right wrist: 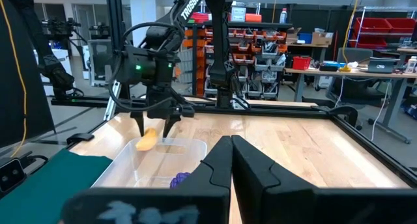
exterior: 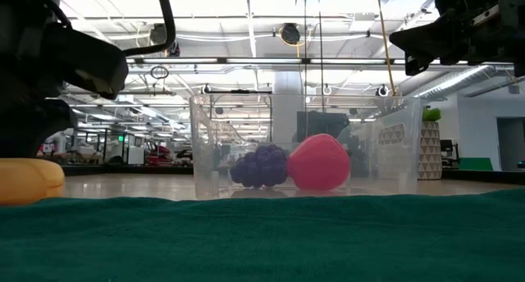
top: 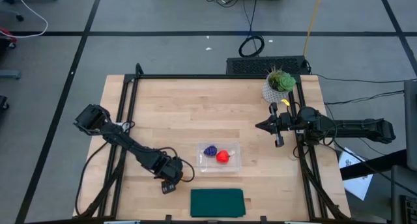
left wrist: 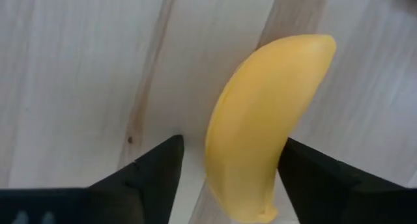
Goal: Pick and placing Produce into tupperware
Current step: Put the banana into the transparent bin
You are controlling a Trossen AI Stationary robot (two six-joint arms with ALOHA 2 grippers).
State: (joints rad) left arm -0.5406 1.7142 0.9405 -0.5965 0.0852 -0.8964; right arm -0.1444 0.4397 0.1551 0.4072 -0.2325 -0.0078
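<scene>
potted plant (top: 280, 84) at table's far corner, green mat (top: 217, 202) at near edge

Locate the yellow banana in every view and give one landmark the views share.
High view: hidden under the left gripper, left of the tupperware.
Low view: banana at the far left edge.
Left wrist view: banana centred between the open fingers.
Right wrist view: banana below the left gripper.
Shared landmark: the tupperware, absent only from the left wrist view.

Overhead and table-level views share the tupperware (top: 219, 156); wrist views look forward.
</scene>
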